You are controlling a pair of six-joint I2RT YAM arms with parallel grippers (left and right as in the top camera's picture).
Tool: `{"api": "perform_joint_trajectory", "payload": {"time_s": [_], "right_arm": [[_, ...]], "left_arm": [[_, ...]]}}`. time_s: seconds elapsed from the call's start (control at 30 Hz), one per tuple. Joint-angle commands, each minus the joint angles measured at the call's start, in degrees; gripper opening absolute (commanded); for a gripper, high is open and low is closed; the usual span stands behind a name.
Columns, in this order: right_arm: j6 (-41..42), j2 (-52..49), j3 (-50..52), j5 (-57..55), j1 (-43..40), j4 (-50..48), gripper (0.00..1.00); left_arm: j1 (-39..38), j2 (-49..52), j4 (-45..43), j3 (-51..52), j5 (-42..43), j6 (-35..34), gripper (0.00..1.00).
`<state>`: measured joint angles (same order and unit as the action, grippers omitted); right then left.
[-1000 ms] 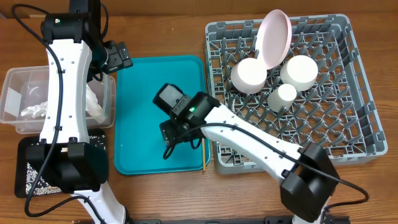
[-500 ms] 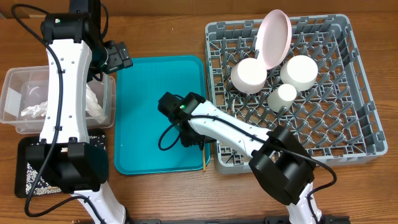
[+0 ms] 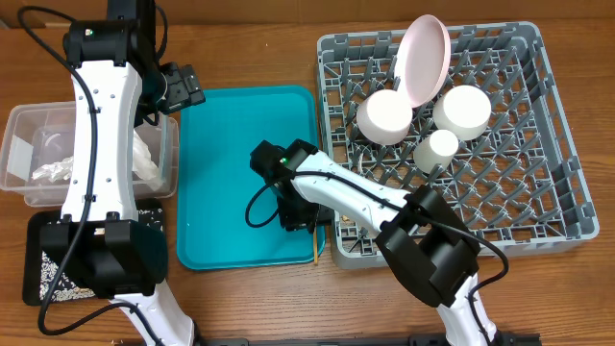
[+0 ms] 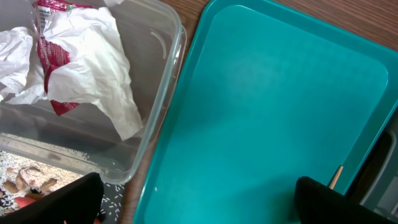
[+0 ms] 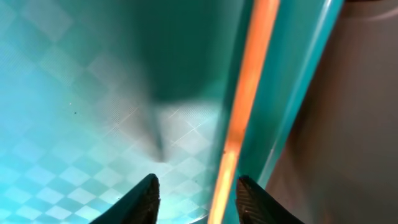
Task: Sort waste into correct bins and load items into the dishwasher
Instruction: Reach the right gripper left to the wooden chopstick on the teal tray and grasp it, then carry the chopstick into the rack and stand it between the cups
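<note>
Wooden chopstick (image 5: 245, 112) is framed between the right gripper's (image 5: 198, 200) half-open jaws, unclamped, along the teal tray's (image 5: 74, 93) rim. The left gripper (image 4: 202, 199) is spread wide, empty.

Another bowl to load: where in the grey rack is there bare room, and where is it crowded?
The rack's near rows and right side are bare pegs, bordered by its lattice walls. Its far left is crowded: pink plate, two white bowls, small cup. The teal tray's left half is bare; the right pincer is at its right edge by the chopstick.
</note>
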<state>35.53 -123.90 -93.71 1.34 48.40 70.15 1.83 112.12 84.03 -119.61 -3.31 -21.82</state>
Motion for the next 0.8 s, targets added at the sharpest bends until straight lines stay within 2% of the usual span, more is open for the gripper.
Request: {"api": "perform_joint_trajectory", "payload": {"time_s": [0.0,0.13,0.2,0.23,0.3,0.43,0.6,0.77], "right_arm": [[-0.6,-1.6,-0.1,1.4,-0.3,0.0,0.38],[-0.6,-3.2,-0.1,1.8,-0.3,-0.4,0.31],[-0.6,-3.3,-0.1,1.8,-0.6,-0.3,0.20],[-0.6,-3.3,-0.5,1.8,-0.9,0.0,0.08],[-0.6,-3.2,-1.3,1.7,-1.3,0.5,0.04],[-3.1,-3.1,-4.9,1.3,-1.9,2.0,0.04],[-7.6,-1.2,-15.6,1.2,-2.6,4.1,0.04],[-10.3,4.3,-25.8,-2.8,-9.4,9.9,0.04]], "left_arm": [[0.1,-0.5,0.0,-0.7,-0.7,1.3,1.00],[0.1,-0.5,0.0,-0.7,-0.7,1.3,1.00],[0.1,-0.5,0.0,-0.7,-0.7,1.3,1.00],[0.1,-0.5,0.0,-0.7,-0.7,1.3,1.00],[0.1,-0.5,0.0,-0.7,-0.7,1.3,1.00],[0.1,-0.5,0.0,-0.7,-0.7,1.3,1.00],[0.1,-0.5,0.0,-0.7,-0.7,1.3,1.00],[0.1,-0.5,0.0,-0.7,-0.7,1.3,1.00]]}}
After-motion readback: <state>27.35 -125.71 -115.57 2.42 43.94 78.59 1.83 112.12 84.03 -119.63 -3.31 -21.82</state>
